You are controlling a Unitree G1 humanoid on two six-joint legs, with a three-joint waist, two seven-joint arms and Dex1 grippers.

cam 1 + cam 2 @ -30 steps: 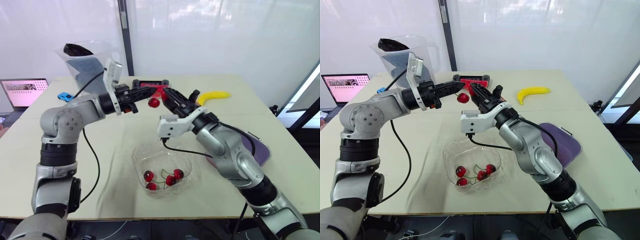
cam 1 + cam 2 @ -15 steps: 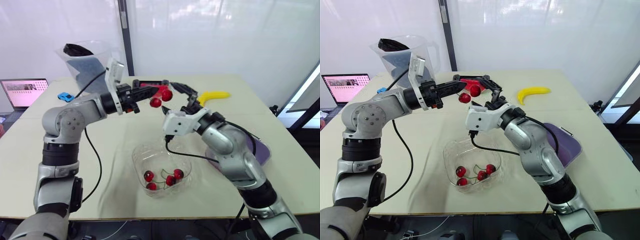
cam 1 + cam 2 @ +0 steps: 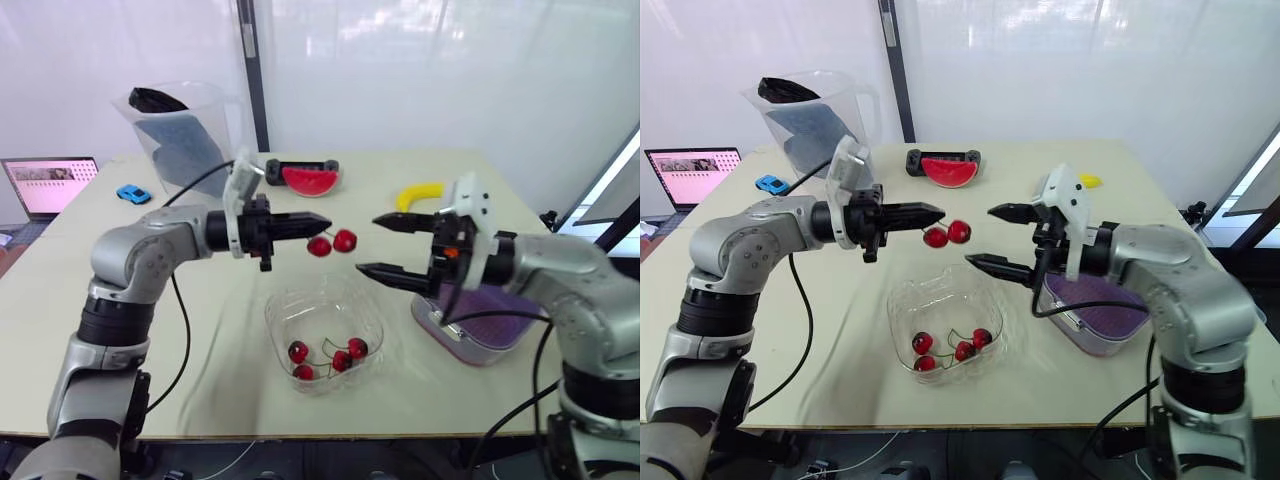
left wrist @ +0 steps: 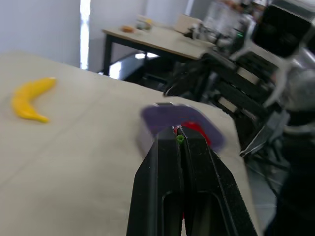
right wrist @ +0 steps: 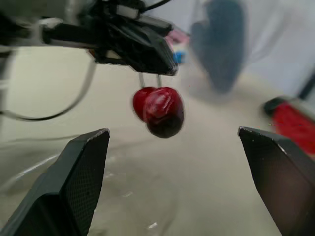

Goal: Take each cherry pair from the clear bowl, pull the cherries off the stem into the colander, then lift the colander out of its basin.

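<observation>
Now held: a cherry pair (image 3: 332, 243) hangs by its stem (image 4: 180, 139) from the left gripper (image 3: 322, 220), whose fingers (image 4: 165, 196) are pressed together on the stem's top end.
Where it hangs: in the air above the surface (image 3: 230, 380), about over the far rim of the clear bowl (image 3: 272, 322) and well apart from the colander (image 3: 1105, 320).
Opposite side: the right gripper (image 3: 367, 243) faces the pair with its fingers (image 3: 395, 273) spread wide and holding nothing; the fruit is just beside its tips.
Bowl contents: more cherries (image 3: 325, 360) on stems lie in the bowl, which sits near the front edge.
Colander state: purple, sitting in its basin (image 3: 1072, 335) toward the right edge, partly behind the right arm, not yet lifted.
Step, as I judge it: the right fingers are about to close on a cherry and pull it off.
Risk one: the pair is not over the colander, so a cherry freed here would likely drop onto the surface or back into the bowl.
Risk two: the stem is held only at its very end, so a hard pull may drag the whole stem out instead of parting the fruit.
Risk three: the two cherries hang touching, so the wide fingers may catch both or set them swinging.
Left wrist view adds: the green stem end nipped right at the fingertips, too fine to read from the head.
Right wrist view adds: the pair centred between the two wide fingers, an alignment the head views give only from the side.
</observation>
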